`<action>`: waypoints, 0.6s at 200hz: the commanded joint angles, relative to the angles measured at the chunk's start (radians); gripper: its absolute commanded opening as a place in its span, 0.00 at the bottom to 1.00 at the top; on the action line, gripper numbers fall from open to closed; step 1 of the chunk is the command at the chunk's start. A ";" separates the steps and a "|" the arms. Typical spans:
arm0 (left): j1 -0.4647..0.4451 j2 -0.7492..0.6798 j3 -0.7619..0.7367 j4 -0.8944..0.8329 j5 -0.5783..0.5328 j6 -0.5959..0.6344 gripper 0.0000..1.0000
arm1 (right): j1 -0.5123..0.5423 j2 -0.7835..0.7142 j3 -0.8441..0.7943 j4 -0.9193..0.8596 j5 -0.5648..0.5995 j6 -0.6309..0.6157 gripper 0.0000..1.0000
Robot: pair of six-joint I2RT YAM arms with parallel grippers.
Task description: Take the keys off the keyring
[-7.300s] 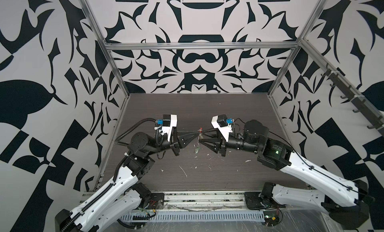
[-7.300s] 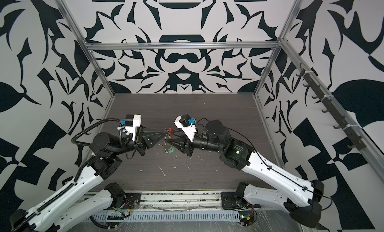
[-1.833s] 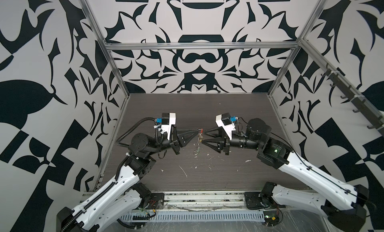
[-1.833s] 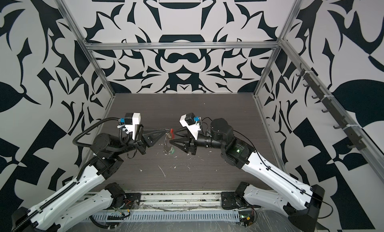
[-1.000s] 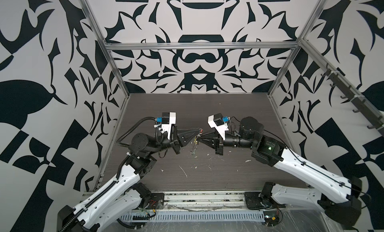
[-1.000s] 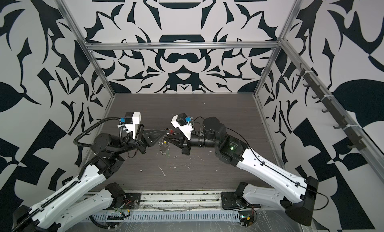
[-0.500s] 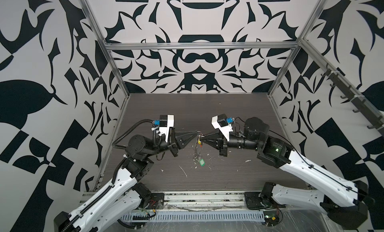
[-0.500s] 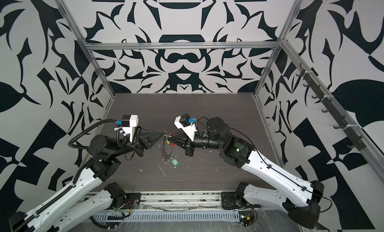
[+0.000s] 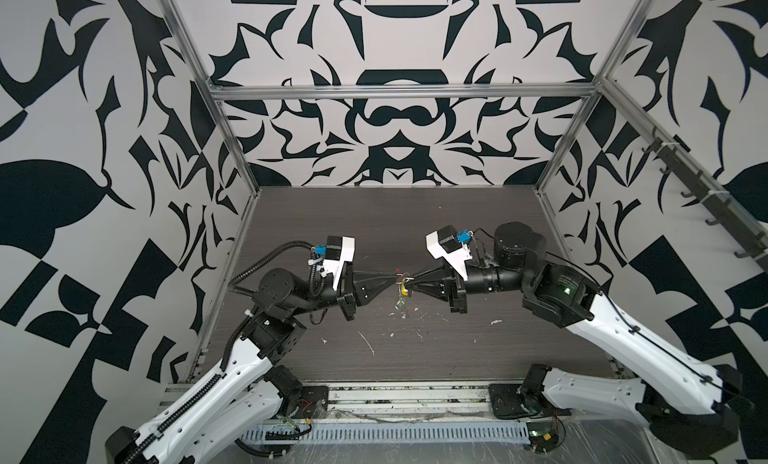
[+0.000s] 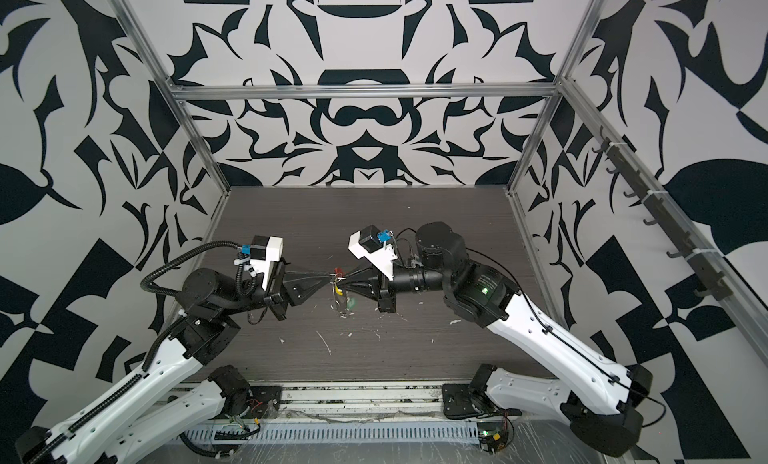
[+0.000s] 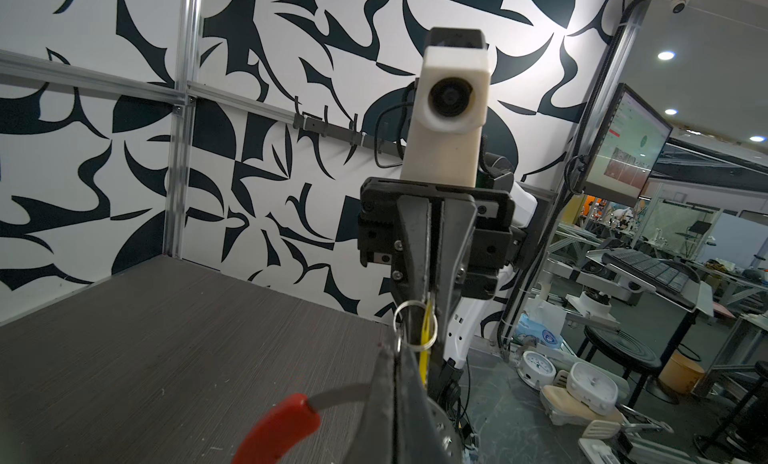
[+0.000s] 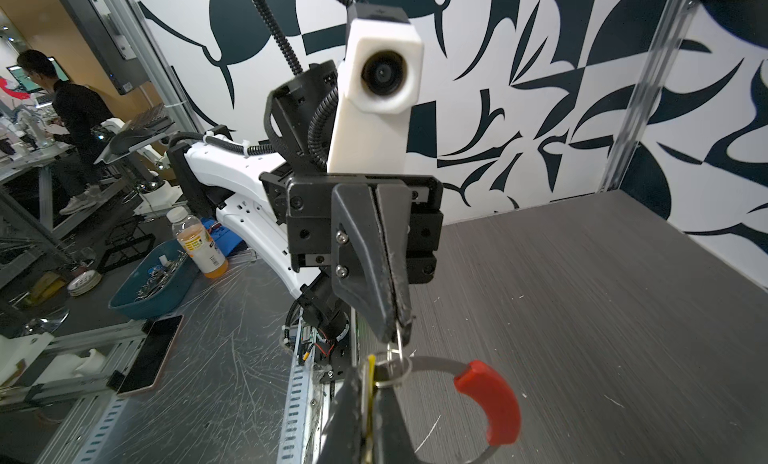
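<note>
**Item, left:** my left claw (image 9: 390, 277), clenched on the thin grey band of the keyring (image 11: 274, 424). I hold the keyring in the air above the desk (image 9: 457, 233), tip to tip with my other claw.

**Item, middle:** green tag (image 10: 352, 303). A second ago it hung in the cluster at the keyring. Now it shows only as a blurred green patch below my claw tips, still hanging from the keyring. I judge it still on the keyring, which makes no key of two removed.

**Item, middle right:** yellow tag (image 12: 369, 383). Its silver ring (image 11: 409, 313) looks threaded on the keyring, just beside my left claw tip. Not yet removed.

**Item, right:** my right claw (image 9: 410, 281), clenched on the yellow tag. I judge the next move is to work that ring along the band and off while my left claw holds firm.
</note>
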 commanded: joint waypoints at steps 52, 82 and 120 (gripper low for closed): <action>-0.001 -0.027 0.041 -0.020 0.038 0.015 0.00 | -0.060 0.028 0.082 -0.096 -0.158 -0.057 0.00; -0.001 -0.022 0.044 -0.009 0.066 0.006 0.00 | -0.073 0.037 0.090 -0.127 -0.174 -0.080 0.00; -0.001 -0.009 0.046 0.047 0.123 -0.039 0.00 | -0.107 0.042 0.082 -0.121 -0.216 -0.079 0.00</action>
